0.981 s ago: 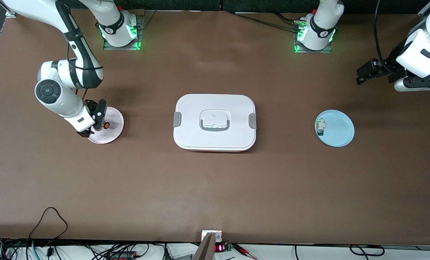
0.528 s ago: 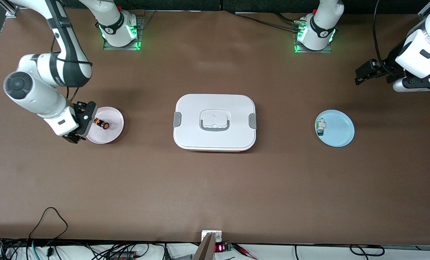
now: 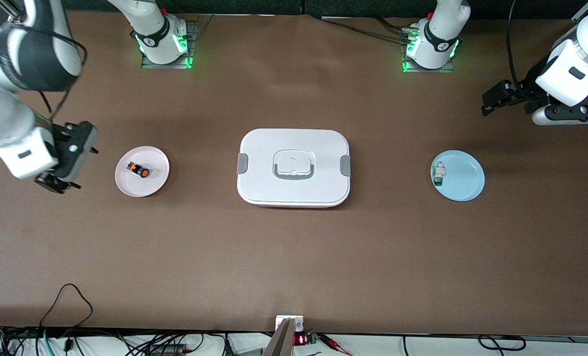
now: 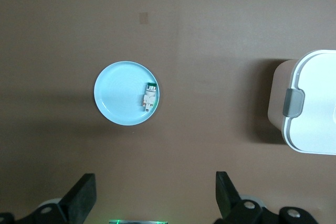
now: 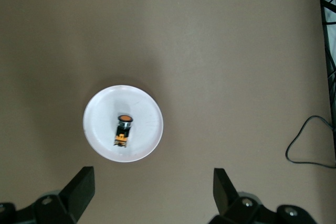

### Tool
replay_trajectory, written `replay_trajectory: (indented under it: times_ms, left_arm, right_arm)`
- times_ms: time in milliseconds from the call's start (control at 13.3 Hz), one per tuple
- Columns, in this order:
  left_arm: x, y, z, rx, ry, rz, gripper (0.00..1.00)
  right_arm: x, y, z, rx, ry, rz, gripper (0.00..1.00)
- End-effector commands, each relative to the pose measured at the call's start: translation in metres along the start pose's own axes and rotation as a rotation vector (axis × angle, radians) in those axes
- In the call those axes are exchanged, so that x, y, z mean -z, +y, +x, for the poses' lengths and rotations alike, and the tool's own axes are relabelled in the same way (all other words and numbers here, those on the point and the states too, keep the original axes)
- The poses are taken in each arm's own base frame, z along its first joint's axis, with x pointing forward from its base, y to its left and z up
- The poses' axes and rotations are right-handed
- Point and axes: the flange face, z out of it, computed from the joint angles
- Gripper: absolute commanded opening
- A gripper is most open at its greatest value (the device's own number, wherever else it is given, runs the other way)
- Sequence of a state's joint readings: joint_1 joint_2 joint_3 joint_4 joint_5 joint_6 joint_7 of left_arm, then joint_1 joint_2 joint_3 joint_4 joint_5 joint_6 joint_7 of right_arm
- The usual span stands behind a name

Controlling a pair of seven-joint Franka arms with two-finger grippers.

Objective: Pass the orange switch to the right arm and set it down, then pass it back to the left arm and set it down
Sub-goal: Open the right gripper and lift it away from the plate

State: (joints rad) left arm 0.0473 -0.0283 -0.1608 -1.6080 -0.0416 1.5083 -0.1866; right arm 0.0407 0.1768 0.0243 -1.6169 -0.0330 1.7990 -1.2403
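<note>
The orange switch (image 3: 139, 170) lies on its side on a small pink plate (image 3: 154, 182) toward the right arm's end of the table. My right gripper (image 3: 69, 159) hangs open and empty in the air over bare table beside that plate, closer to the table's end. In the right wrist view the switch (image 5: 123, 129) and plate (image 5: 100, 124) lie below, clear of my open right gripper (image 5: 152, 182). The white box (image 3: 318, 148) stands shut at mid-table. My left gripper (image 3: 491, 99) waits open and empty, high over the left arm's end of the table, and shows again in its wrist view (image 4: 155, 182).
A light blue plate (image 3: 467, 180) holding a small white-and-green component (image 3: 438, 174) sits toward the left arm's end; the left wrist view shows this plate (image 4: 115, 95) and the box's latch end (image 4: 315, 103). Cables (image 3: 66, 296) trail along the table edge nearest the camera.
My right gripper has risen and drawn away from the pink plate toward the table's end, staying open; the switch stays on the plate. The left arm has barely shifted.
</note>
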Motion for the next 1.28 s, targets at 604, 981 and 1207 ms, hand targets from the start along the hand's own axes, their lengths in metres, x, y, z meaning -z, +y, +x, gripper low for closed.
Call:
replay_trajectory:
  times_ms: [604,981,1207]
  left_arm:
    - [-0.002,-0.006,0.002,-0.053,0.002,-0.004,1.00]
    - [-0.003,-0.006,0.003,-0.052,0.000,-0.007,1.00]
    - [-0.003,-0.007,0.003,-0.049,0.000,-0.008,1.00]
  right_arm:
    - [0.054,-0.019,-0.012,-1.103,0.046,0.137,1.00]
    - [0.051,-0.012,-0.035,-1.107,-0.087,-0.005,1.00]
    - [0.054,-0.013,-0.038,-1.302,-0.092,-0.021,1.00]
